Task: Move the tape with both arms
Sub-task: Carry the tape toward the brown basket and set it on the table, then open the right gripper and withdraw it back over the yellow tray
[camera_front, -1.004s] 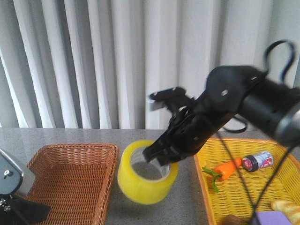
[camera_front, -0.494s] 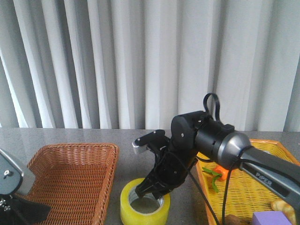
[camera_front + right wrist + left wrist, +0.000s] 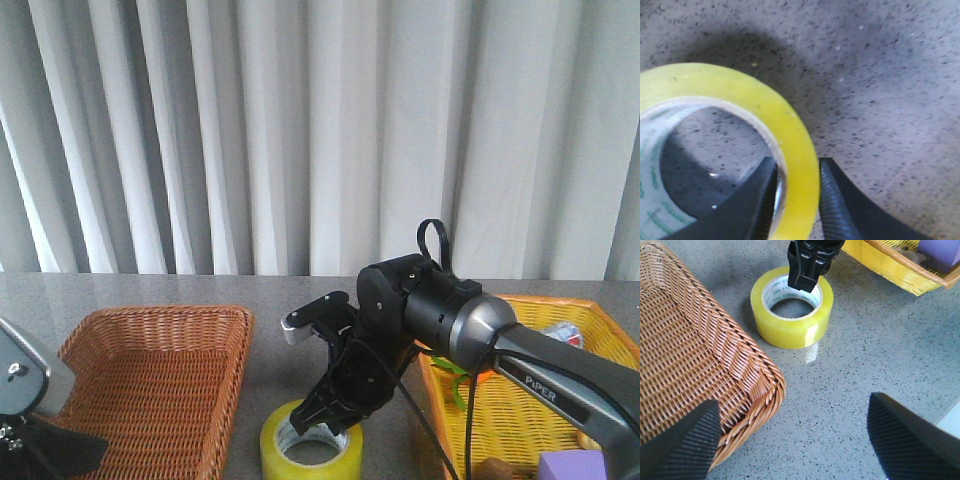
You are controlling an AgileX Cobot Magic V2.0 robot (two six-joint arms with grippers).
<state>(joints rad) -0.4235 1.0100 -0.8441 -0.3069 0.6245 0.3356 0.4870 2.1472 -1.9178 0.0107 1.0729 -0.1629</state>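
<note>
The tape (image 3: 300,458), a yellow roll with a white core, lies flat on the grey table between the two baskets. My right gripper (image 3: 318,418) reaches down onto its far rim. In the right wrist view my right gripper (image 3: 797,200) is shut on the tape's (image 3: 740,92) wall, one finger inside the core and one outside. In the left wrist view the tape (image 3: 790,325) lies beyond my left gripper (image 3: 792,405), which is open and empty, well above the table by the wicker basket's corner. The right gripper (image 3: 807,267) shows there at the roll's far rim.
A brown wicker basket (image 3: 150,325) stands left of the tape and also shows in the left wrist view (image 3: 690,345). A yellow basket (image 3: 437,405) at the right holds a carrot, a small can (image 3: 565,335) and a purple block (image 3: 585,465). Curtains hang behind the table.
My right arm has brought the tape down and toward the front, from the air onto the table. The left arm has not moved.
</note>
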